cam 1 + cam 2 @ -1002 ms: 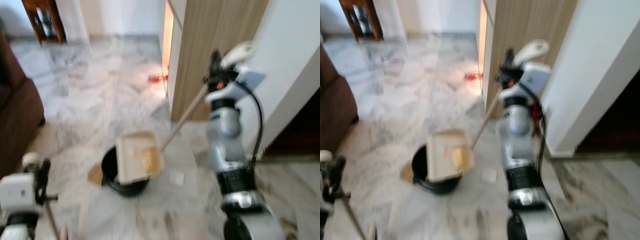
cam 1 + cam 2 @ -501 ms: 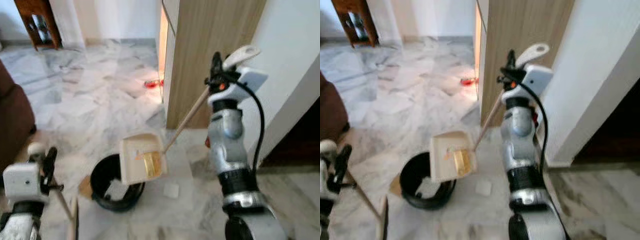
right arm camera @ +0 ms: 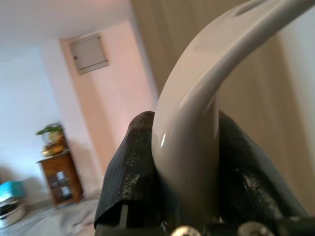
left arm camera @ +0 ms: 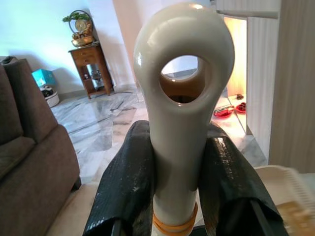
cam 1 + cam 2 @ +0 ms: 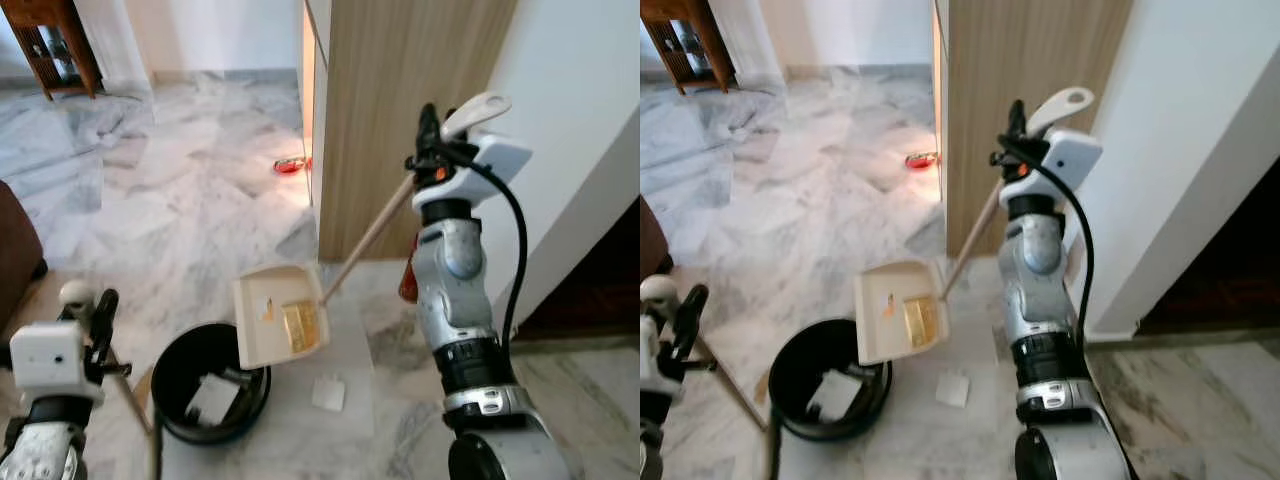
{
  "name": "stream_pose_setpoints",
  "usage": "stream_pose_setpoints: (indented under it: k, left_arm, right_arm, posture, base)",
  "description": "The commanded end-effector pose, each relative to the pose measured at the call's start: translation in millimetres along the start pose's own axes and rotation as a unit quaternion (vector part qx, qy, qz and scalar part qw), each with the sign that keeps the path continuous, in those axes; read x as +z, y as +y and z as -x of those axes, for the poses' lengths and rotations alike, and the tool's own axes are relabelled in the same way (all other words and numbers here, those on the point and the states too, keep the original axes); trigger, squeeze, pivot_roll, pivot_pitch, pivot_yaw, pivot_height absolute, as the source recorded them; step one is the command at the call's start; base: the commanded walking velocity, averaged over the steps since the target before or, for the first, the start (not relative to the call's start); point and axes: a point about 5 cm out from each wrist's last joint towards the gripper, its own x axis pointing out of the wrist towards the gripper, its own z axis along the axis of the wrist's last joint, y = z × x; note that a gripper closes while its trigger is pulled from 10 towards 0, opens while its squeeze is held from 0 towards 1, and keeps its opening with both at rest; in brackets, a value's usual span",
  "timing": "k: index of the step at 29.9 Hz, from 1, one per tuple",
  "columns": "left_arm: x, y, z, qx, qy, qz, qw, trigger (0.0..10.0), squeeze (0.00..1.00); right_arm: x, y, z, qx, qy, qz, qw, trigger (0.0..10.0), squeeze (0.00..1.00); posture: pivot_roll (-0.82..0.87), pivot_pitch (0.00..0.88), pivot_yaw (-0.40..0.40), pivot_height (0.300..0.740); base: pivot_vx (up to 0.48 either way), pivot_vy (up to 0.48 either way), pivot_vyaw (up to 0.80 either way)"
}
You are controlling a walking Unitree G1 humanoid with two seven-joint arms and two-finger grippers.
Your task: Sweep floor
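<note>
My right gripper (image 5: 432, 135) is raised at the right and shut on the cream top of a long wooden dustpan handle (image 5: 370, 235). The cream dustpan (image 5: 275, 315) hangs tilted above the right rim of a black bin (image 5: 170, 350), with a yellow scrap (image 5: 300, 325) still in it. White paper (image 5: 212, 398) lies inside the bin. Low on the left, my left gripper (image 5: 95, 320) is shut on the broom handle (image 5: 130, 405). In the left wrist view the fingers (image 4: 128, 182) clamp the handle's cream looped end (image 4: 182, 98). The right wrist view has both fingers (image 3: 128, 172) against the curved cream grip (image 3: 197, 123).
A white paper square (image 5: 328, 392) lies on the marble floor right of the bin. A wooden panel (image 5: 400, 100) and white wall (image 5: 570, 120) stand close behind my right arm. A brown sofa (image 5: 15, 240) is at the left, a red item (image 5: 288, 165) by the panel's foot.
The view has shifted and sharpened. The dustpan stays tilted in my right gripper, now at the bin's right rim rather than over its middle. White paper now shows inside the bin.
</note>
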Motion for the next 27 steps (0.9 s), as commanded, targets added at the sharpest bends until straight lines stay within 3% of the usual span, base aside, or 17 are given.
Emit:
stream_pose_setpoints:
  k: [1, 16, 19, 27]
  left_arm:
    - [5, 2.1, -1.2, 0.001, -0.011, -0.008, 1.000, 10.0, 0.00]
    - [4, -4.1, -3.8, -0.007, -0.016, -0.003, 1.000, 10.0, 0.00]
    - [5, -6.0, -4.4, -0.010, -0.018, -0.003, 1.000, 10.0, 0.00]
    - [5, -6.6, -5.5, -0.012, -0.021, -0.004, 1.000, 10.0, 0.00]
  right_arm:
    - [15, 13.7, -1.8, 0.019, -0.035, -0.034, 0.999, 10.0, 0.00]
    - [20, 33.8, 13.8, 0.062, -0.056, -0.051, 0.995, 10.0, 0.00]
    - [28, 58.0, 28.3, 0.120, -0.078, -0.084, 0.986, 10.0, 0.00]
    - [37, 90.7, 51.9, 0.213, -0.101, -0.087, 0.968, 10.0, 0.00]
  posture:
    - [0.20, 0.035, 0.022, 0.740]
    - [0.19, 0.038, 0.018, 0.740]
    - [0.19, 0.038, 0.016, 0.740]
    - [0.19, 0.042, 0.014, 0.740]
  base:
    - [0.000, 0.000, 0.00]
    - [0.000, 0.000, 0.00]
    - [0.000, 0.000, 0.00]
    - [0.000, 0.000, 0.00]
